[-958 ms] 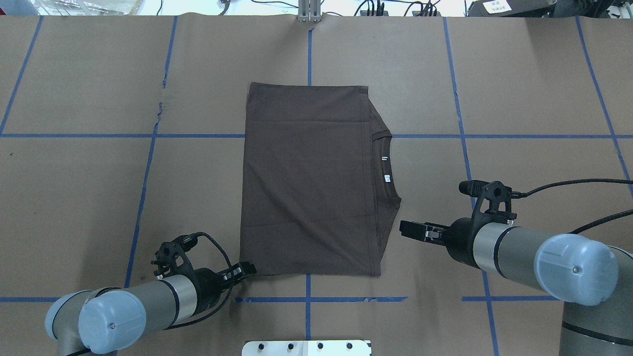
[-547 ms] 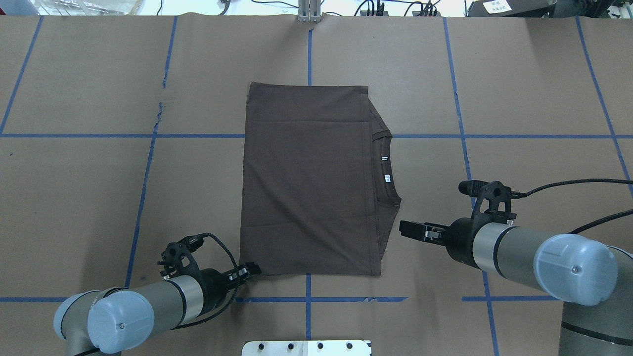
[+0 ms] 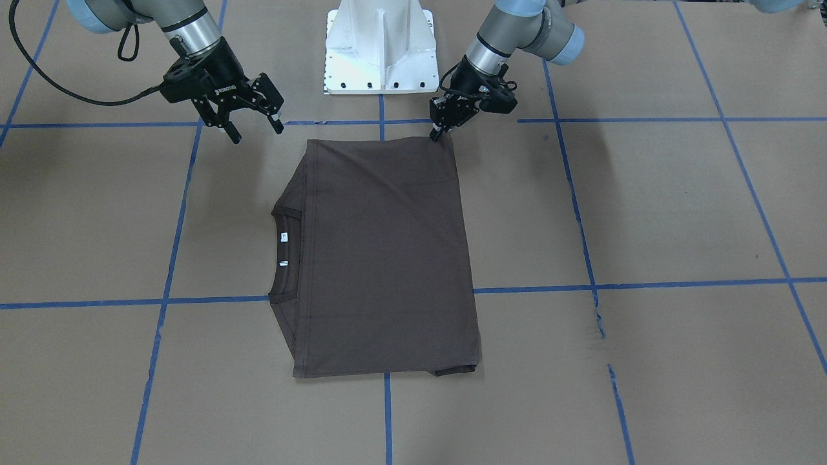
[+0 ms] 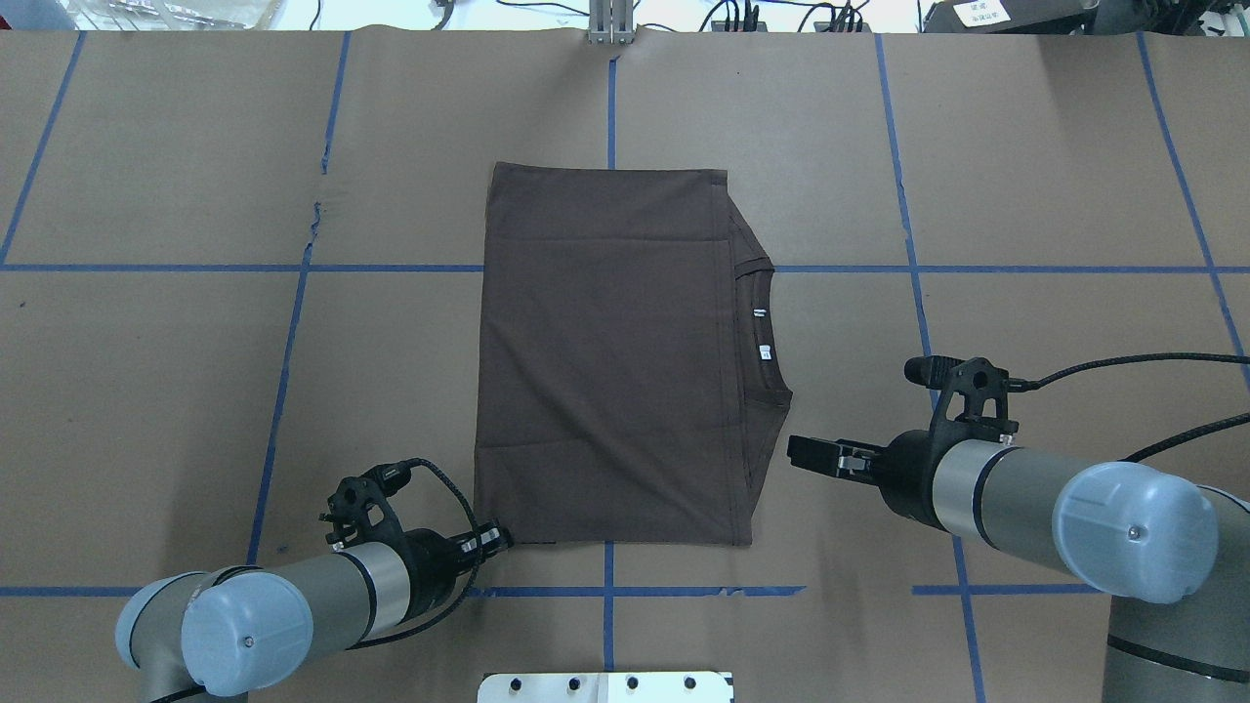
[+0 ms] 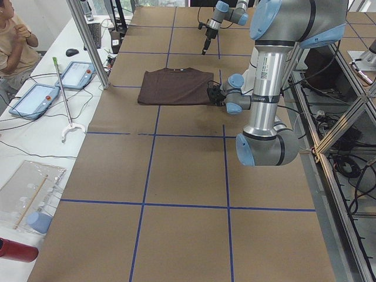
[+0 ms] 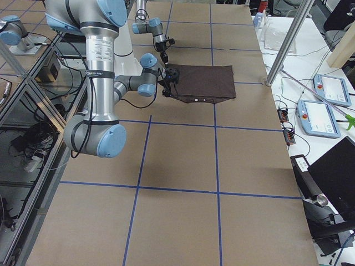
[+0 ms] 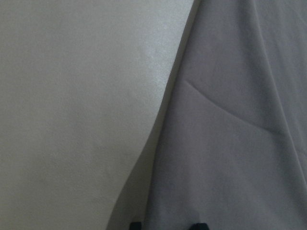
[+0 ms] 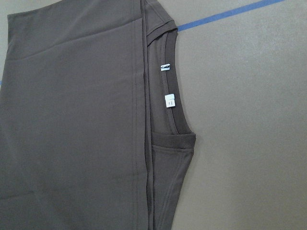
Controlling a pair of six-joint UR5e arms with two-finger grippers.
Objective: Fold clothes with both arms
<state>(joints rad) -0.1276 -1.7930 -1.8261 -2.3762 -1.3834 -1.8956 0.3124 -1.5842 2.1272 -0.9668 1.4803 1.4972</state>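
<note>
The dark brown T-shirt (image 4: 605, 371) lies folded into a flat rectangle at mid-table. Its collar (image 4: 770, 327) and white tags (image 8: 169, 101) are on the robot's right side. My left gripper (image 4: 498, 536) is low at the shirt's near left corner (image 3: 439, 131). In the left wrist view its fingertips (image 7: 135, 225) stand a small gap apart over the cloth's edge, and it is closing. My right gripper (image 3: 256, 132) is open and empty. It hovers just right of the shirt's near right side (image 4: 796, 455), apart from the cloth.
The white pedestal base (image 3: 381, 51) stands at the robot's edge of the table. Blue tape lines (image 4: 607, 591) cross the brown table cover. In the left view an operator (image 5: 12, 47), tablets (image 5: 35, 97) and a metal post (image 5: 88, 41) are along the far side.
My left arm has slid a little to the right, bringing its gripper in against the shirt's near left corner. The right arm and the shirt have not moved.
</note>
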